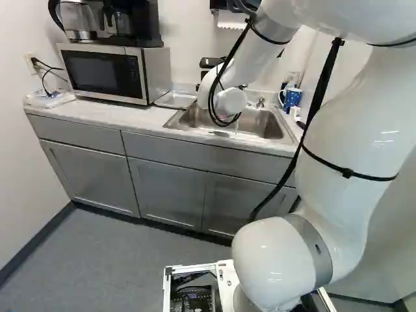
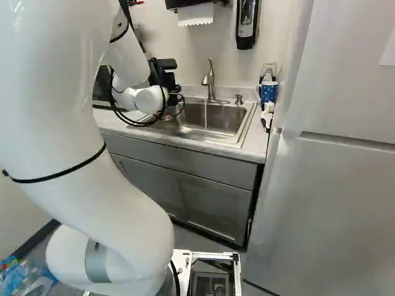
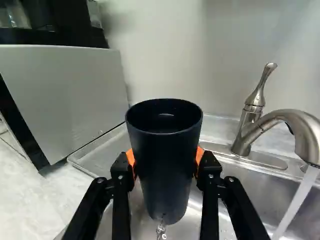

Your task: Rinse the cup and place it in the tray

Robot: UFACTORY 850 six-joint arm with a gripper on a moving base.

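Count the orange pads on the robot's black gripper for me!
2. One orange pad touches the dark, tapered cup on the side nearer the curved silver faucet; the other is on its opposite side, nearer the silver microwave. The cup partly hides both.

White rounded arm (image 1: 351,123), grey joint band (image 1: 313,250), black ties (image 1: 347,173), black cables (image 1: 323,84)

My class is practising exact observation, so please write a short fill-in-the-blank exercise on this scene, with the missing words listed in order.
The dark cup is held between ___ fingers with orange pads. The cup's open mouth faces ___. Out of the faucet runs a stream of ___. On the counter, the metal tray lies between the sink and the ___.

Missing words: two; upward; water; microwave.
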